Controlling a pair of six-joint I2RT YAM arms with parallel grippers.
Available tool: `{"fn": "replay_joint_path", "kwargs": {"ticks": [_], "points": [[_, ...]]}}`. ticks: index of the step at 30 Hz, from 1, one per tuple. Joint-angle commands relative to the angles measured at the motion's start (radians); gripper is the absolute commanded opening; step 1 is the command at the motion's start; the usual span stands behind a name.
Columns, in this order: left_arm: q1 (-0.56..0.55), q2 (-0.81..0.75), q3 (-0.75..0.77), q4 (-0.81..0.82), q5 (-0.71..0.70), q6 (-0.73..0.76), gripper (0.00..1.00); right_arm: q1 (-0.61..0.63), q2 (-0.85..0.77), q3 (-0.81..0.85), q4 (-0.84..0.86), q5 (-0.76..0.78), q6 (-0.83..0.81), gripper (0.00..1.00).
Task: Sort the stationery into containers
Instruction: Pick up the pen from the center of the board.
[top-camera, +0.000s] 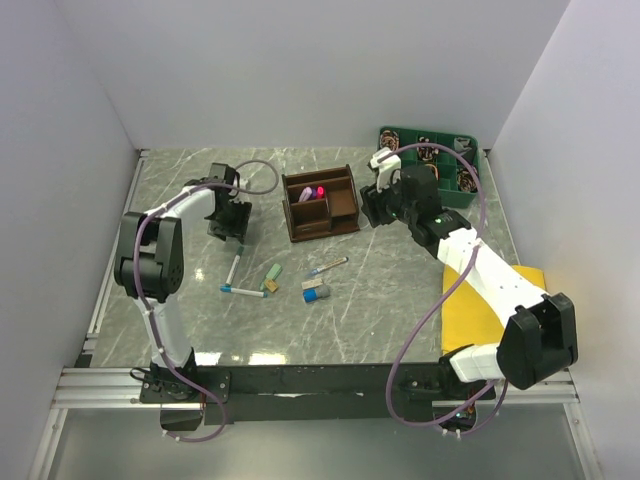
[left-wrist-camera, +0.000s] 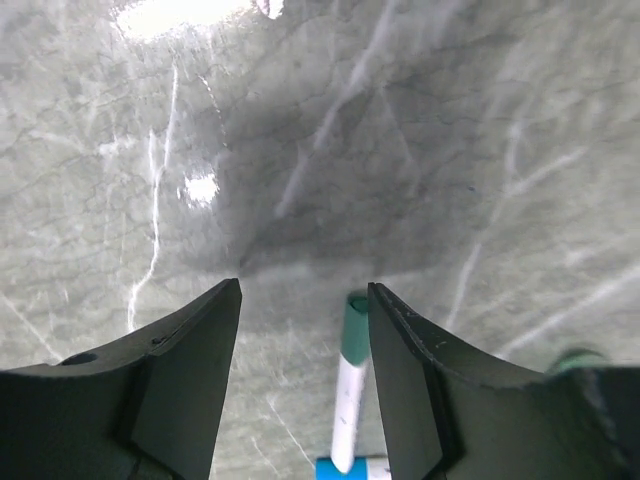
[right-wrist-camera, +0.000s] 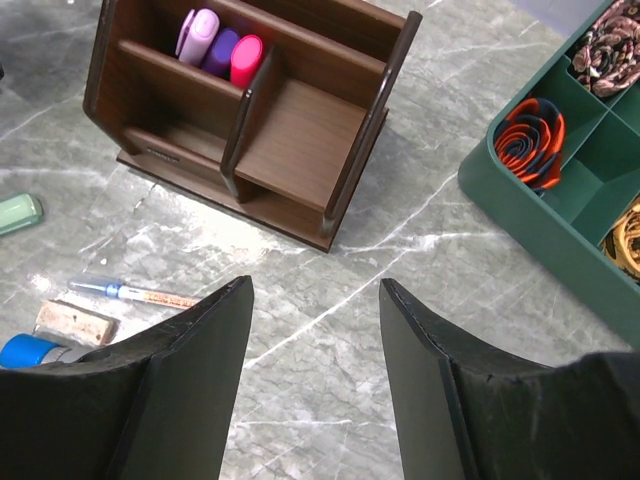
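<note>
The dark brown wooden organiser (top-camera: 320, 205) stands mid-table and holds purple (right-wrist-camera: 197, 35) and pink (right-wrist-camera: 245, 60) markers in a back compartment. My left gripper (top-camera: 229, 236) is open; in its wrist view the gripper (left-wrist-camera: 305, 290) straddles the teal-capped end of a white pen (left-wrist-camera: 350, 380), which lies on the table close to the right finger. My right gripper (top-camera: 368, 210) is open and empty just right of the organiser (right-wrist-camera: 250, 110). On the table lie the white pen (top-camera: 235, 268), a blue-capped pen (top-camera: 242, 291), a green piece (top-camera: 272, 271), a tan piece (top-camera: 270, 285), a thin pen (top-camera: 328, 266) and blue-grey pieces (top-camera: 316, 292).
A green tray of rolled-up patterned cloth stands at the back right, close behind my right arm; it also shows in the right wrist view (right-wrist-camera: 560, 180). A yellow pad (top-camera: 480, 310) lies at the right edge. White walls enclose the marble table on three sides.
</note>
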Motion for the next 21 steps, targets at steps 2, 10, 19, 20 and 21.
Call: {"fn": "replay_joint_path", "kwargs": {"ticks": [2, 10, 19, 20, 21], "points": [[-0.047, -0.100, 0.033, -0.074, 0.018, -0.022, 0.60, -0.002, -0.060, -0.042, 0.054, -0.011, 0.007, 0.62], [-0.069, -0.150, -0.104, -0.071, -0.011, -0.001, 0.52, -0.003, -0.087, -0.077, 0.077, -0.024, 0.008, 0.62], [-0.074, -0.034, -0.059, -0.081, -0.031, 0.008, 0.41, -0.005, -0.113, -0.092, 0.072, -0.024, -0.002, 0.62], [-0.075, -0.021, -0.056, -0.081, -0.031, 0.008, 0.41, -0.005, -0.117, -0.098, 0.074, -0.024, -0.004, 0.62], [-0.078, -0.002, -0.056, -0.081, -0.033, 0.010, 0.40, -0.005, -0.121, -0.103, 0.074, -0.026, -0.004, 0.62]]}}
